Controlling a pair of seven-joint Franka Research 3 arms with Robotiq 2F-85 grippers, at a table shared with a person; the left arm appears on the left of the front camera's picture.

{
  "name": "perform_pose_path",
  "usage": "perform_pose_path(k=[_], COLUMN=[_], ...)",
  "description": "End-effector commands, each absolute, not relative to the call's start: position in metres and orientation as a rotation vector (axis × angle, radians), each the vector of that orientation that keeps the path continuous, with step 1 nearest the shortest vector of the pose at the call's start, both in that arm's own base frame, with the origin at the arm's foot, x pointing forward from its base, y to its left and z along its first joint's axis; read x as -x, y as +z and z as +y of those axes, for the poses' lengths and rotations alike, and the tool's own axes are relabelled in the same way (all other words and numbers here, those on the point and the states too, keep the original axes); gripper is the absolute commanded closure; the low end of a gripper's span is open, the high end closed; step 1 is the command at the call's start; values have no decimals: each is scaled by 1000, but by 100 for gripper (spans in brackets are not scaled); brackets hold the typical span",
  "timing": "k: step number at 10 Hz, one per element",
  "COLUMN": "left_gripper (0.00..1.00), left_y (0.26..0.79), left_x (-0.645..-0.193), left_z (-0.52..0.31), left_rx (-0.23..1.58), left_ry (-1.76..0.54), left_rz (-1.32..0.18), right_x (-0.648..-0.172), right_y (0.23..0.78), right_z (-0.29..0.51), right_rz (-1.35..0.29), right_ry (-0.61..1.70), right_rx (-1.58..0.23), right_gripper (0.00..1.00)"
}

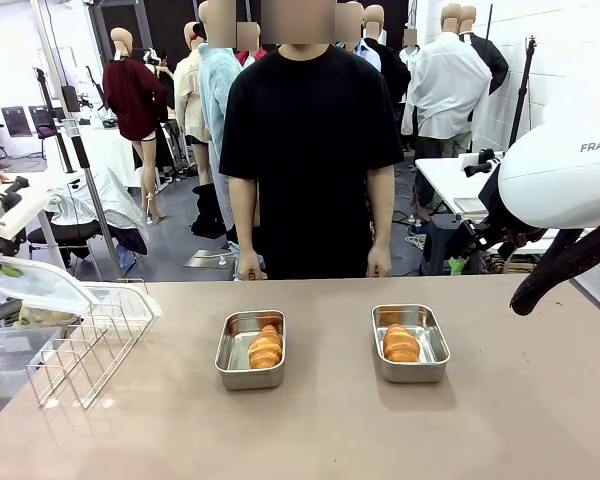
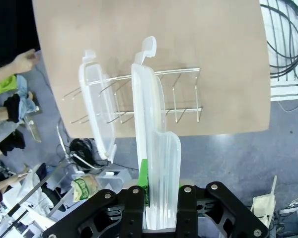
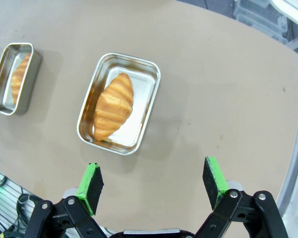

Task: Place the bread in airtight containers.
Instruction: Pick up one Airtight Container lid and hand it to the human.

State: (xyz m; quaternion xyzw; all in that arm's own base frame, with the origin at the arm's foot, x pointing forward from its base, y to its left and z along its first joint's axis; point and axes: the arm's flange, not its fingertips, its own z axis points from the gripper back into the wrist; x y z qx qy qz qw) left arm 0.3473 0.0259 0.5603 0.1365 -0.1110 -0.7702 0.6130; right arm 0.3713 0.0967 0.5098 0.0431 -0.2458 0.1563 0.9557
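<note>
My left gripper (image 2: pixel 161 194) clamps a clear lid (image 2: pixel 149 109) on edge; my right gripper (image 3: pixel 154 181) hangs spread wide. The left roll (image 1: pixel 265 348) and the right roll (image 1: pixel 400 343) lie lengthwise in their tins (image 1: pixel 229 350) (image 1: pixel 436 345) — long axes pointing toward the person (image 1: pixel 310 150).

You have two steel containers: left tin (image 1: pixel 235 340), right tin (image 1: pixel 432 340). Two breads: left roll (image 1: pixel 265 348), right roll (image 1: pixel 400 343). Two clear lids: nearer lid (image 2: pixel 154 148), farther lid (image 2: pixel 97 109). One wire rack (image 1: pixel 90 345).
</note>
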Motion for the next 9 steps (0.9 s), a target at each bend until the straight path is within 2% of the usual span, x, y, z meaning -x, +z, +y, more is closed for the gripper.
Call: perform_pose_path(k=[1, 2, 4, 8, 9], left_gripper=[100, 100, 100, 100, 100], left_y=[578, 587, 606, 635, 635], left_x=[-340, -336, -337, -375, -387], left_z=[30, 25, 6, -69, -92], left_rx=[-334, -287, -321, -630, -684], left_ry=[-1839, -1878, -1905, -1950, -1983], left_rz=[-337, -448, -644, -887, -904], right_x=[-371, -371, -371, -371, -371], right_y=[510, 510, 510, 510, 510], right_z=[97, 97, 97, 97, 97], right_rz=[-497, -497, -497, -497, -497], right_ry=[319, 319, 319, 319, 319], right_rx=[-85, -85, -85, -85, -85], right_gripper=[0, 0, 0, 0, 0])
